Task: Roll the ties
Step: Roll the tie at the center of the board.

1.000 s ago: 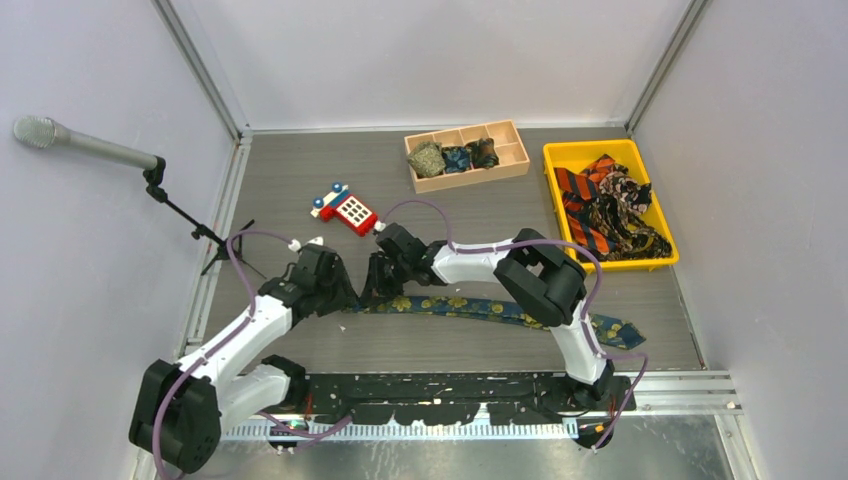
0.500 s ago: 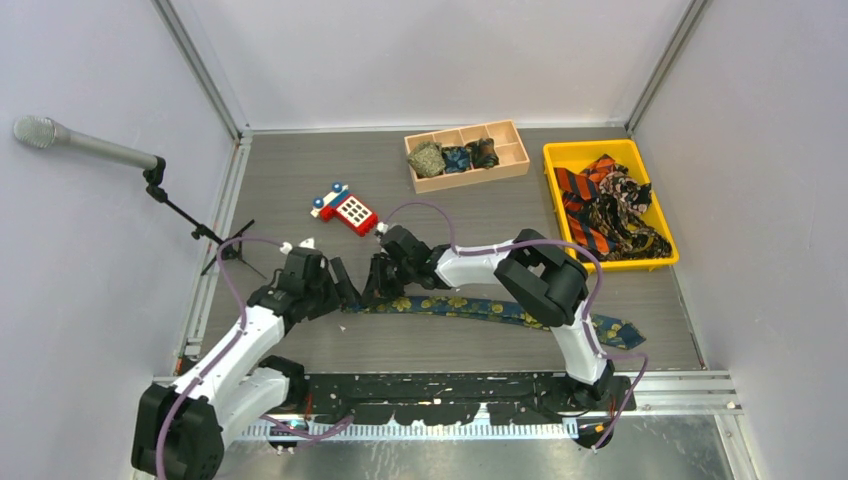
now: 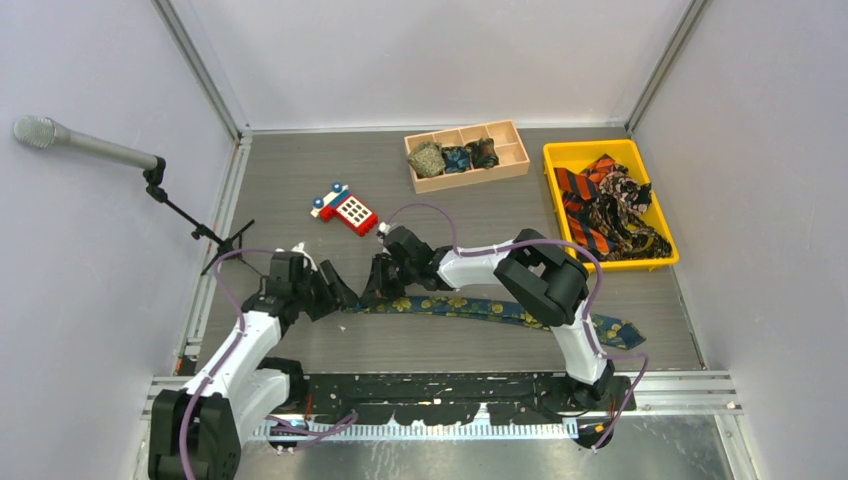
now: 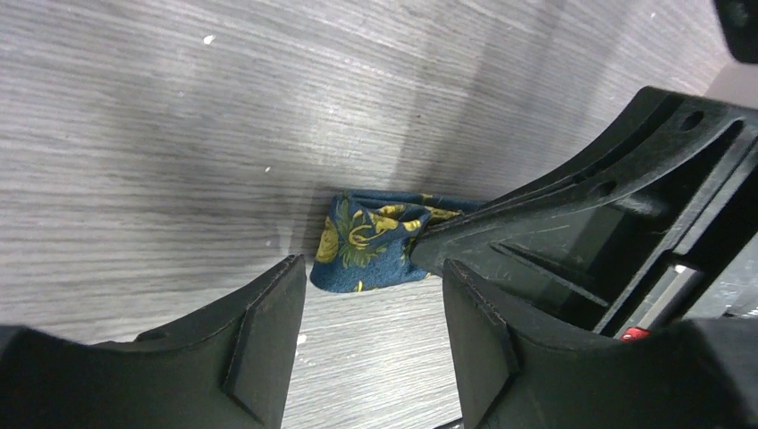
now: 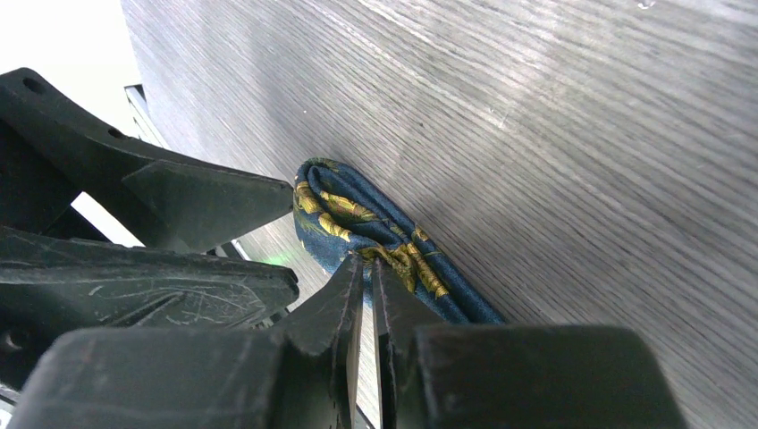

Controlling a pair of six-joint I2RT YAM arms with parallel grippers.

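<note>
**Left gripper tilts, open, at the navy tie's fold**

Tilted in place since a second ago, the left gripper now has its jaws apart and empty. In its wrist view they frame the tie's folded end. The right gripper stays pinched on that fold, fingers nearly together. From above, the fold is hidden beneath both grippers. The right arm's elbow covers part of the tie, and the wide end reappears at 4 o'clock. Three rolled ties sit in the wooden box at 12 o'clock. Loose ties fill the yellow bin at 2 o'clock.
</note>
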